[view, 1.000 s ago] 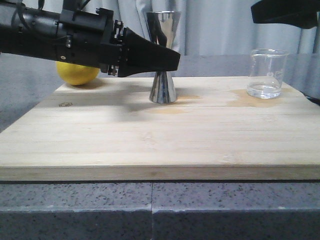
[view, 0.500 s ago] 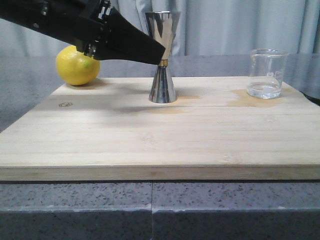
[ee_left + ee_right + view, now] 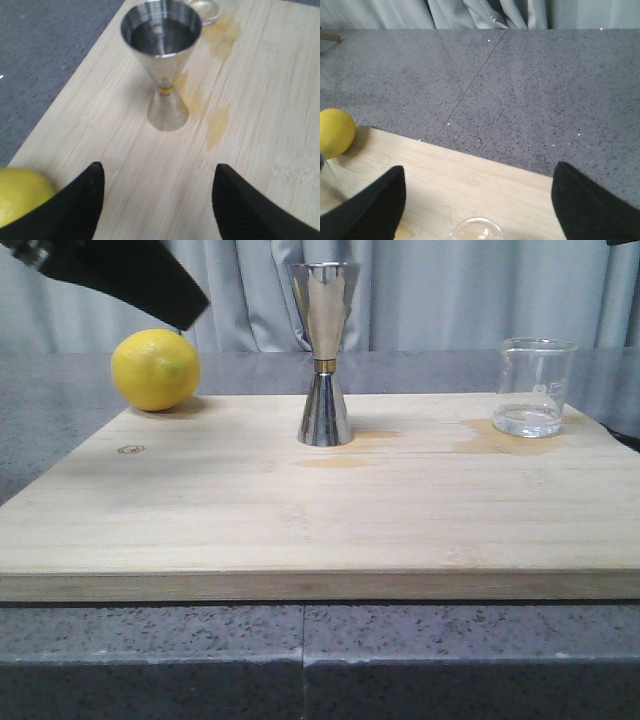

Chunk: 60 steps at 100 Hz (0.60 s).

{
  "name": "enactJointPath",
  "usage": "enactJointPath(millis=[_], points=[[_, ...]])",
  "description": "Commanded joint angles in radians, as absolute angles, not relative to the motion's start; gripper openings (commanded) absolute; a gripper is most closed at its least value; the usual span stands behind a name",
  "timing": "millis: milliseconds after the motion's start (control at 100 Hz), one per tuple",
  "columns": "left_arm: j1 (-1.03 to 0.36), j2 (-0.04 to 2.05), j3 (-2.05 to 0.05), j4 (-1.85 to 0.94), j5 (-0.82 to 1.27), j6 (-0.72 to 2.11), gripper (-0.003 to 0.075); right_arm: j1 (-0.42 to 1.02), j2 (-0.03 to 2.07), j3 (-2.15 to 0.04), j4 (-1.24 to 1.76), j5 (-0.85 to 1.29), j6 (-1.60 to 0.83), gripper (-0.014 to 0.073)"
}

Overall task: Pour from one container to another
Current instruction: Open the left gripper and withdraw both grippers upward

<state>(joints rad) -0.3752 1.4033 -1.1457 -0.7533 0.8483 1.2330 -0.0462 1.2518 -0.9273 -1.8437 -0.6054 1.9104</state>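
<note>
Since the steel jigger (image 3: pixel 324 355) stands upright near the middle of the back half of the bamboo cutting board (image 3: pixel 300 530), with its wide upper cone open to the ceiling, it seems set there as the receiving vessel, easy to reach from either side. The left wrist view shows liquid already lying in that upper cup, so I judge that a pour has been made or at least partly made. The small glass beaker (image 3: pixel 535 386) sits upright at the board's right rear corner, well apart from the jigger, with only a shallow pool of clear liquid in its bottom, and damp stains mark the wood between the two. A yellow lemon (image 3: pixel 155 368) rests at the left rear corner, partly off the board on the grey speckled surface (image 3: pixel 300 660), and appears to play no part in the pouring. The left claw (image 3: pixel 157 187) hangs above the board's left side, near the lemon and short of the jigger; its two dark fingers are spread wide with bare wood between them, released and touching nothing. The right claw (image 3: pixel 477 192) hovers over the beaker, whose rim shows just between its fingers; it too is spread wide, gripping nothing, and I cannot see any contact with the glass.
</note>
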Motion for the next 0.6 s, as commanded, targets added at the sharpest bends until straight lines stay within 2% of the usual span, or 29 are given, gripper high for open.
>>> enactJointPath(millis=[0, 290, 450, 590], points=[[-0.373, 1.311, -1.187, -0.613, 0.841, 1.028, 0.0433, -0.056, 1.221, -0.961, -1.860, -0.634, 1.921, 0.0542], [-0.373, 1.087, -1.187, -0.064, 0.852, 0.344, 0.0432, -0.058, 1.106, -0.959, -1.860, -0.632, 1.940, 0.0541], [-0.373, 0.994, -1.150, 0.175, 0.875, 0.067, 0.0432, -0.058, 1.007, -0.937, -1.860, -0.620, 1.947, 0.0541], [-0.373, 0.923, -1.068, 0.278, 0.901, -0.105, 0.0432, -0.058, 0.895, -0.865, -1.860, -0.563, 1.963, 0.0541]])
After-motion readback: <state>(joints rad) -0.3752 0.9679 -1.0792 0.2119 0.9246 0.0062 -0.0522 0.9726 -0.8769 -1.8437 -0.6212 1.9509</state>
